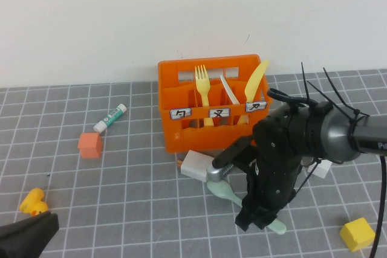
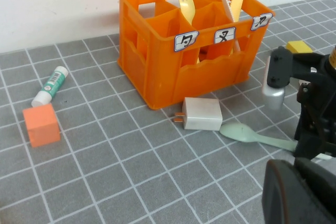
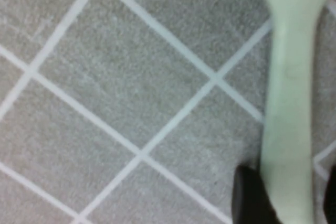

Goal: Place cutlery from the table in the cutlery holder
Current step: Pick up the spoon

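Observation:
The pale mint-green spoon (image 1: 225,192) lies flat on the table (image 1: 133,191) in front of the orange cutlery holder (image 1: 181,131). My right gripper (image 1: 257,217) is lowered onto its handle. In the right wrist view the handle (image 3: 286,103) runs between the two dark fingers (image 3: 249,198) of the right gripper (image 3: 291,198); one touches it and a gap shows at the other. The yellow fork (image 1: 202,83), cream-white knife (image 1: 228,92) and yellow knife (image 1: 257,80) stand in the holder. My left gripper (image 1: 27,234) sits at the near left edge, shut and empty.
A white charger block (image 1: 196,165) lies between the holder and the spoon's bowl. A small orange cube (image 1: 89,145) and a glue stick (image 1: 110,118) are at the left, a yellow toy (image 1: 33,202) near left, a yellow block (image 1: 357,234) near right.

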Tool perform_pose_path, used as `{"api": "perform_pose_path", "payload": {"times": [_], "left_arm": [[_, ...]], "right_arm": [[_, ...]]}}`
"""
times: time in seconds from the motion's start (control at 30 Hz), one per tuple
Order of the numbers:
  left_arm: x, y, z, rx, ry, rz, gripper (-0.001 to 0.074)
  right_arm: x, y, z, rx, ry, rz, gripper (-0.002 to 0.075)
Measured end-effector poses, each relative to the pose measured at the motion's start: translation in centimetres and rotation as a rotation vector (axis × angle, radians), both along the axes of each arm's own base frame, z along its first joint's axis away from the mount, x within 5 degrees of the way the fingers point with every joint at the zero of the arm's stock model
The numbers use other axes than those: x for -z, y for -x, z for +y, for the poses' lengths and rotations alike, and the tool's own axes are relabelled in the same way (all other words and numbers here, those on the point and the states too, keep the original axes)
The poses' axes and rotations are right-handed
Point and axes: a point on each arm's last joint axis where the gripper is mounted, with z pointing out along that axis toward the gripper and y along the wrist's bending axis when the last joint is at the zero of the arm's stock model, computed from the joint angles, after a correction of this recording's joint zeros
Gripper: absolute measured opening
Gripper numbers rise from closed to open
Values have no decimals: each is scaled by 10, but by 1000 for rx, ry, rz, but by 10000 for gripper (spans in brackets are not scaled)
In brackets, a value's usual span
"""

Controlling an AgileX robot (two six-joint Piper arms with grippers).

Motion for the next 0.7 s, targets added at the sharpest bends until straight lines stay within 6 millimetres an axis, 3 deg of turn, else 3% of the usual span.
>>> {"api": "perform_pose_path", "payload": {"times": [0.33, 0.7], "left_arm": [[0, 0, 0, 0, 0, 0, 0], [0, 0, 0, 0, 0, 0, 0]], "right_arm": [[-8, -14, 9, -57, -59, -107, 301], [-7, -12, 12, -221, -75, -91, 301]]}}
